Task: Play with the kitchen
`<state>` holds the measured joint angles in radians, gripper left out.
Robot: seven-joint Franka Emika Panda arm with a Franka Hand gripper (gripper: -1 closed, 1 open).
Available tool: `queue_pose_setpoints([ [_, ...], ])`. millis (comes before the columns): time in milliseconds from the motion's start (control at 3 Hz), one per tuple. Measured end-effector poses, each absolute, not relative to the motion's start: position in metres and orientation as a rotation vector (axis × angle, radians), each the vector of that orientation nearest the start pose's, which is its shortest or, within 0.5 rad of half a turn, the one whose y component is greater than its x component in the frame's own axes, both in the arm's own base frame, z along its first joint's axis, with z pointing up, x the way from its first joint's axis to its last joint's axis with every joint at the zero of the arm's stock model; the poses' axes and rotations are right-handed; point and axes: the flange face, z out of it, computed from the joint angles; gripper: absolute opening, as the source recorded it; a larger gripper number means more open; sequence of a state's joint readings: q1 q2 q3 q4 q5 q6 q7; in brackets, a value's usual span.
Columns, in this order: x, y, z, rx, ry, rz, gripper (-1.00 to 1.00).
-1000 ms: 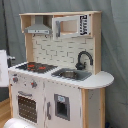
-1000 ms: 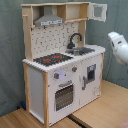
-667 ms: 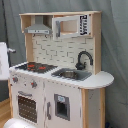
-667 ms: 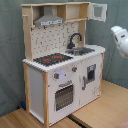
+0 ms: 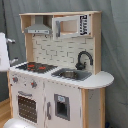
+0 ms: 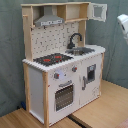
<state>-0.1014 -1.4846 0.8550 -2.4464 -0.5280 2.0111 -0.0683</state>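
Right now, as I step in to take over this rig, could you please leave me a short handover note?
Gripper: a white part of the arm shows, at the second exterior view's right edge and the first exterior view's left edge, where the gripper's open fingers show too.
Kitchen: upright on the wooden floor, in front of a grey curtain. Stove top and sink with black faucet look untouched; oven door is closed. The upper cabinet door appears to stand ajar.
Done: nothing that I can see.
Left: bring the arm in and start playing; it touches nothing yet.
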Motion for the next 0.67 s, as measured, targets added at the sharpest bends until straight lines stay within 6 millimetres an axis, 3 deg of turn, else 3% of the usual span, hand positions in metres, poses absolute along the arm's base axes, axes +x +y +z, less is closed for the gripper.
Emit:
queue_pose_setpoints([
  [667,0.074,0.280,0.699,1.406,0.404,0.971,1.00],
])
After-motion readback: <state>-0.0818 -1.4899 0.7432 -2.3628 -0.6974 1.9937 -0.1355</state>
